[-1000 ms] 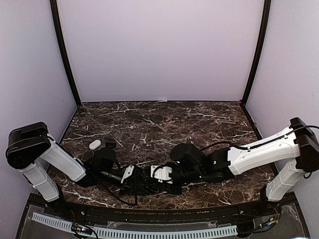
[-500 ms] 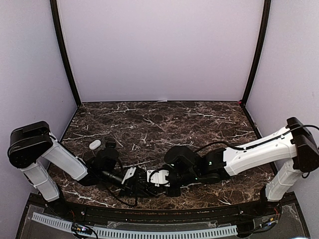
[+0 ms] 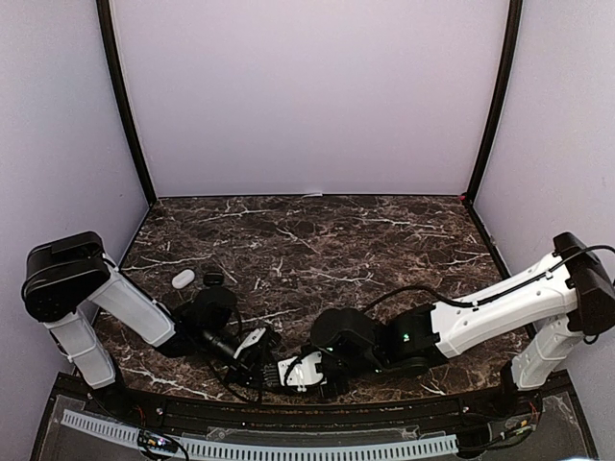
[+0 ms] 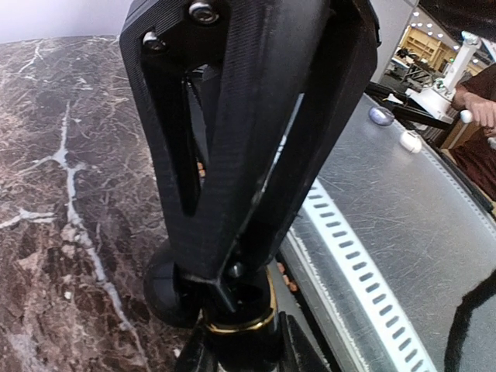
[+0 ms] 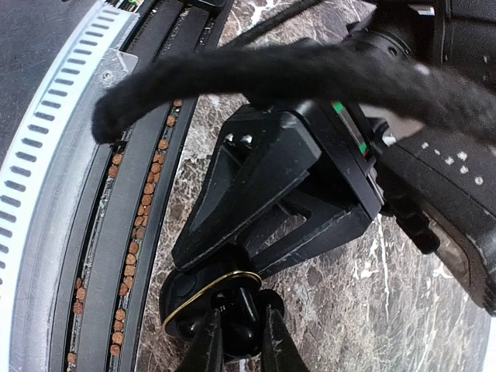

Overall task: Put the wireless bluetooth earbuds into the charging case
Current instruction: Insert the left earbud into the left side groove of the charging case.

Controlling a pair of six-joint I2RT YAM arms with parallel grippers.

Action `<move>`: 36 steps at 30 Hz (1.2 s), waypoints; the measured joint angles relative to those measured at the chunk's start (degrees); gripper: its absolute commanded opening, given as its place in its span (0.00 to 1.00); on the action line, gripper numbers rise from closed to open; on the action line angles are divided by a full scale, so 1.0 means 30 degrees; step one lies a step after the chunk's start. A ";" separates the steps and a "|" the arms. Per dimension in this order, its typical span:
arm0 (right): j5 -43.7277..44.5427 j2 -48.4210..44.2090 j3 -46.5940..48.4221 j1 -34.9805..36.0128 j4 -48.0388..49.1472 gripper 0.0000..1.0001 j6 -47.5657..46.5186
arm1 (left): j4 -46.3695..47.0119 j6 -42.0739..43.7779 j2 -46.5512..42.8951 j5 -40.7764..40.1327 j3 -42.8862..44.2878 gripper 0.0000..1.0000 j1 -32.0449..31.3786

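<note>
Earbud [image 5: 236, 316] pinched by right gripper [image 5: 236, 349], at case [image 5: 182, 310] clamped by left gripper [image 4: 225, 275]; marble tabletop [image 3: 317, 240], lilac walls [image 3: 307, 96].

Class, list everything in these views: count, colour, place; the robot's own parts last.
table: one, dark brown marble with white veins, under everything
white oval piece: one, white, on the table's left part
small black piece: one, black, just right of the white one
black case: one, black with gold rim, near edge, gripped
black bud: one, black, at the case, gripped
slotted strip: one, white, along the near edge
walls: three, lilac, around the table
left gripper: one, black, shut on the black case
right gripper: one, black, shut on the black bud
left arm and right arm: two, white and black, from the near corners
</note>
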 measured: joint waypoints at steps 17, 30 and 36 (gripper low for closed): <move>0.2499 0.0073 0.0568 0.1734 -0.0925 0.01 -0.2055 | -0.2943 -0.0532 0.0772 0.2514 0.1880 0.05 -0.0124; 0.3446 0.0503 0.1151 0.2280 -0.1566 0.18 -0.2645 | -0.3381 -0.0517 0.0772 0.2681 0.1880 0.05 -0.0168; 0.3344 0.0379 0.1151 0.2310 -0.1814 0.28 -0.2747 | -0.3104 -0.0444 0.0750 0.2470 0.1872 0.05 -0.0168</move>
